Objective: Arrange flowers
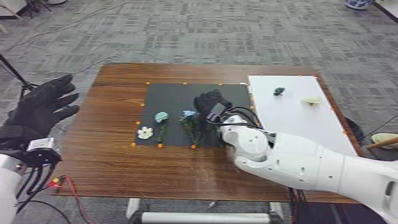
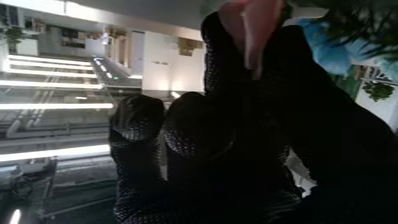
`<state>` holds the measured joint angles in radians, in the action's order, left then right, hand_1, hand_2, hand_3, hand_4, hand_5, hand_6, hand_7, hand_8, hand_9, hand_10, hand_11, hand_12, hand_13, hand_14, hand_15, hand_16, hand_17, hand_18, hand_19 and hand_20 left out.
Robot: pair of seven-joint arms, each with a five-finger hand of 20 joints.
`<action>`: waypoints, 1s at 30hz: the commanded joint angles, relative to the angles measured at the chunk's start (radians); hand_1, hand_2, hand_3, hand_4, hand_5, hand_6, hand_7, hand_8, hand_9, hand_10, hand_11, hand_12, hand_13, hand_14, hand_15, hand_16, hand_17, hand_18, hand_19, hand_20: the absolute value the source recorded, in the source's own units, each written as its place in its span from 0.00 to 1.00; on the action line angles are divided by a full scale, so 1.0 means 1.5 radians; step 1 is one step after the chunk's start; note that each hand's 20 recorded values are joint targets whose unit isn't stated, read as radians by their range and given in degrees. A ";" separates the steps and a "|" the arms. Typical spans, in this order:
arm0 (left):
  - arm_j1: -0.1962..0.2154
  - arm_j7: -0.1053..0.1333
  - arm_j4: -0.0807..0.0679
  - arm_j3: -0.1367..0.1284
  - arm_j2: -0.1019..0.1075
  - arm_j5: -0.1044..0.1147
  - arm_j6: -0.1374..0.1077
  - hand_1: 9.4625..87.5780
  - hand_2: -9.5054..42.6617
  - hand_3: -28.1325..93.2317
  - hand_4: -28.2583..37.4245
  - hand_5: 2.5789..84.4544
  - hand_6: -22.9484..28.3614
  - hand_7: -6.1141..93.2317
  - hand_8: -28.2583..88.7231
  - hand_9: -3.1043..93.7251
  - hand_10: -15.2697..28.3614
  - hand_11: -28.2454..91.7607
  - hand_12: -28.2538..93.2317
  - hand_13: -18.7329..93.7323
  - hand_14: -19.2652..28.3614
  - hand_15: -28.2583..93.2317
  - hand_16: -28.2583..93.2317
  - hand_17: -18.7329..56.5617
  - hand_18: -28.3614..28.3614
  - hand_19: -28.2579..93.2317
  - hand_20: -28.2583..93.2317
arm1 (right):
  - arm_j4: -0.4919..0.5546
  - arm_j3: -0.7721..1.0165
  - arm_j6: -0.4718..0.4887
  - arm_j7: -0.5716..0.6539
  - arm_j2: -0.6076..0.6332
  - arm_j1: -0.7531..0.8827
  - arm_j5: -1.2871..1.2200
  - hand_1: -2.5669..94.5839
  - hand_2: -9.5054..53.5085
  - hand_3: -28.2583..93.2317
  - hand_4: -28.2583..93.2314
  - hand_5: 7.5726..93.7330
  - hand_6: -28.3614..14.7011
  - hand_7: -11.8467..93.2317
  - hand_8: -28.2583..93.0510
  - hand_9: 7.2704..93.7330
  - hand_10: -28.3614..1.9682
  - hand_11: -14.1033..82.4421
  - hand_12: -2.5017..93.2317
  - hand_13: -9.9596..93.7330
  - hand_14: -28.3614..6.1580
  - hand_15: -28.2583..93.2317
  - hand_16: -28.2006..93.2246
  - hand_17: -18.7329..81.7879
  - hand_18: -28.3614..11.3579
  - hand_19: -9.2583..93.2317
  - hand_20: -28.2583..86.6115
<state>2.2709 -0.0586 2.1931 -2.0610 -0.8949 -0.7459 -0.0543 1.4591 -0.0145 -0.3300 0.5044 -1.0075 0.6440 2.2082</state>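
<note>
Above the right part of the dark mat (image 1: 175,91) is my right hand (image 1: 210,103) in the head view. In the right wrist view this hand (image 2: 222,165) pinches a pink flower part (image 2: 255,30) between its thumb and a finger; the rest of that flower is hidden. A blue flower (image 2: 327,47) and green leaves (image 2: 369,22) are close by. On the mat lie a white flower (image 1: 145,133), a light blue flower (image 1: 161,117) and another blue flower (image 1: 188,114) beside my right hand. My left hand (image 1: 43,106) is open, off the table's left side.
A white sheet (image 1: 302,122) covers the table's right part, with a cream flower (image 1: 312,100) and a small dark green piece (image 1: 279,91) on it. Orange markers edge the mat. The brown table (image 1: 115,170) extends left and in front of the mat.
</note>
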 commanded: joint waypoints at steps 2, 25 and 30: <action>0.003 -0.008 -0.002 -0.001 -0.003 -0.001 0.011 0.18 0.13 0.80 0.00 0.24 0.48 0.29 0.15 0.21 0.57 0.42 0.39 0.22 0.67 0.59 0.19 0.10 0.83 0.56 0.34 | 0.026 0.018 -0.007 0.001 0.010 0.000 -0.002 0.46 0.00 0.86 0.00 0.71 0.73 0.51 0.21 0.86 0.83 0.30 0.51 0.78 0.68 0.88 0.55 0.54 0.22 0.93 0.73; 0.022 -0.003 0.008 -0.010 -0.018 -0.003 0.006 0.18 0.13 0.80 0.00 0.24 0.48 0.29 0.15 0.21 0.57 0.42 0.39 0.22 0.67 0.59 0.19 0.10 0.83 0.56 0.34 | 0.181 0.277 -0.019 -0.040 0.154 0.145 -0.065 0.42 0.07 0.99 0.04 0.48 0.63 0.40 0.11 0.53 0.57 0.51 0.38 0.70 0.62 0.89 0.57 0.49 0.19 0.92 0.74; 0.025 -0.002 0.011 -0.012 -0.020 -0.004 0.004 0.18 0.13 0.80 0.00 0.24 0.48 0.29 0.15 0.21 0.57 0.42 0.39 0.22 0.67 0.59 0.19 0.10 0.84 0.56 0.34 | 0.233 0.413 0.063 -0.124 0.217 0.263 -0.109 0.41 0.13 1.00 0.11 0.54 0.72 0.38 0.10 0.50 0.49 0.71 0.81 0.68 0.57 0.88 0.69 0.48 0.19 0.92 0.75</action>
<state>2.2877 -0.0616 2.1971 -2.0698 -0.9072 -0.7467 -0.0452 1.7551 0.3962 -0.3470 0.4694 -0.8470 0.8581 2.1004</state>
